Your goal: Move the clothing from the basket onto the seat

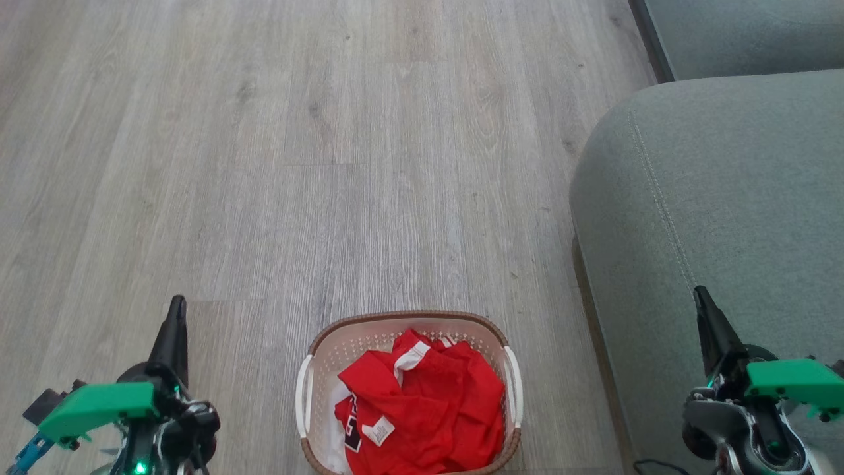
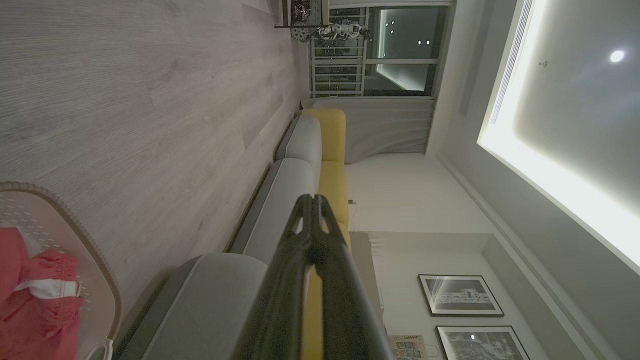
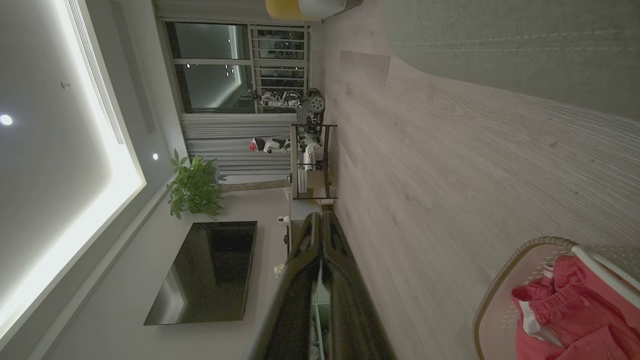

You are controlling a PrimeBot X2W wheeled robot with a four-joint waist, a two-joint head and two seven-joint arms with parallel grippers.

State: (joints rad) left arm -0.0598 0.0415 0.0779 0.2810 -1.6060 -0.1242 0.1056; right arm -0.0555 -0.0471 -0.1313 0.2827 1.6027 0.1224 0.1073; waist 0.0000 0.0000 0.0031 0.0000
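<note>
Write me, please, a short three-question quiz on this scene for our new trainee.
1. True or false: the clothing lies inside the basket.
2. On which side of the basket is the seat? A. the robot's left. B. the robot's right. C. underneath it.
3. Fill in: the left gripper and the right gripper are both ____ and hold nothing.

Key: 1 true; 2 B; 3 shut.
</note>
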